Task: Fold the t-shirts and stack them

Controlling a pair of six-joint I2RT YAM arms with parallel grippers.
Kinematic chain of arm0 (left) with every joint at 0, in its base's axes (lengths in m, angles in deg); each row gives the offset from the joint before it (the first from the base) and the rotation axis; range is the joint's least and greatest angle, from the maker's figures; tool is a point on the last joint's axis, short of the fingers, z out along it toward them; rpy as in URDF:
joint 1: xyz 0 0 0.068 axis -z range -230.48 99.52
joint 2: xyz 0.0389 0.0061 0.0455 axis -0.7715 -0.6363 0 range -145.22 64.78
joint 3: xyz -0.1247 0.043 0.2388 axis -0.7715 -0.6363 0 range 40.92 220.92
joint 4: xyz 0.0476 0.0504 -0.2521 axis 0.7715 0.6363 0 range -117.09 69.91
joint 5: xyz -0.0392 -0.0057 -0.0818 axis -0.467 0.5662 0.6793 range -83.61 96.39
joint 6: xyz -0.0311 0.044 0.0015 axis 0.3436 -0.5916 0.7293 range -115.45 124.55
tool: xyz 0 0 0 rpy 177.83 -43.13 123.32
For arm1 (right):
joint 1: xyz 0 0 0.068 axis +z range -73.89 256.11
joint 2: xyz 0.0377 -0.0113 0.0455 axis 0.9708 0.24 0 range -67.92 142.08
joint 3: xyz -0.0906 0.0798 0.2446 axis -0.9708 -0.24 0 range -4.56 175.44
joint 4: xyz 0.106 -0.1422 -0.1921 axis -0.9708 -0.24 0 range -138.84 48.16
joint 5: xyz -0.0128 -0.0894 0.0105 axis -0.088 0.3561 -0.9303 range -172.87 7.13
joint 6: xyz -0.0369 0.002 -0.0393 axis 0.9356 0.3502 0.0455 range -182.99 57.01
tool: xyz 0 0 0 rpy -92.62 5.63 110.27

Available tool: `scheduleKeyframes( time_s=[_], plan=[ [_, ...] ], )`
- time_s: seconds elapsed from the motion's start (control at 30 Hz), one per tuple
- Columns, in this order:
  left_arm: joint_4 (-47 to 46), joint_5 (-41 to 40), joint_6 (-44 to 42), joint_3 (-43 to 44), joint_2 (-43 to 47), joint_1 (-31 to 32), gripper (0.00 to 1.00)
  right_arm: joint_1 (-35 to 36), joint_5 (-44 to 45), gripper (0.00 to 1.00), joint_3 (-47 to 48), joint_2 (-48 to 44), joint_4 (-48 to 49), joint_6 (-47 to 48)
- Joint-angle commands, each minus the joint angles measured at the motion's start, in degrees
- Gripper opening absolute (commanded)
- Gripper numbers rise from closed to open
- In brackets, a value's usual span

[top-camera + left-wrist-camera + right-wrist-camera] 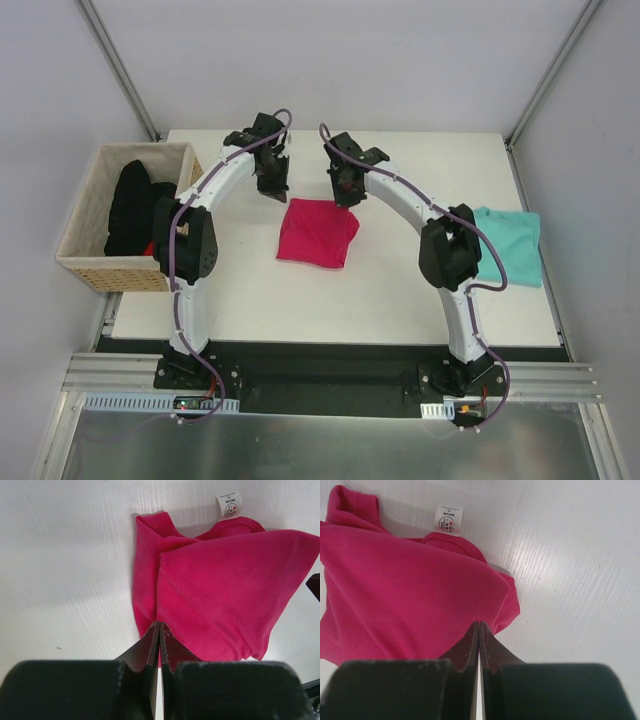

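The magenta-pink t-shirt (317, 232) lies folded into a rough square at the table's middle; its white neck label (228, 505) (449, 519) sticks out from one edge. My left gripper (272, 190) (159, 624) hangs just above the shirt's far left corner, fingers pressed together with no cloth between them. My right gripper (345, 196) (479, 623) hangs over the far right corner, likewise shut and empty. The teal t-shirt (510, 245) lies folded at the table's right edge, its left side hidden behind my right arm.
A wicker basket (90, 215) stands off the table's left side and holds a black garment (130, 205) with a bit of red cloth (150, 248) beside it. Bare white table (250, 300) runs between the pink shirt and the arm bases.
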Motion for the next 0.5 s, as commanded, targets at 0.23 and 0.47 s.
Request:
scheduleKeyframes(
  time_s=[0.23, 0.47],
  plan=[
    [-0.8, 3.2, -0.1, 5.1, -3.3, -0.1, 0.00, -1.5, -3.2, 0.01, 0.7, -0.2, 1.2, -2.6],
    [-0.7, 4.5, -0.4, 8.0, -5.7, -0.1, 0.00, -1.8, -3.9, 0.01, 0.8, 0.4, 1.4, -3.4]
  ],
)
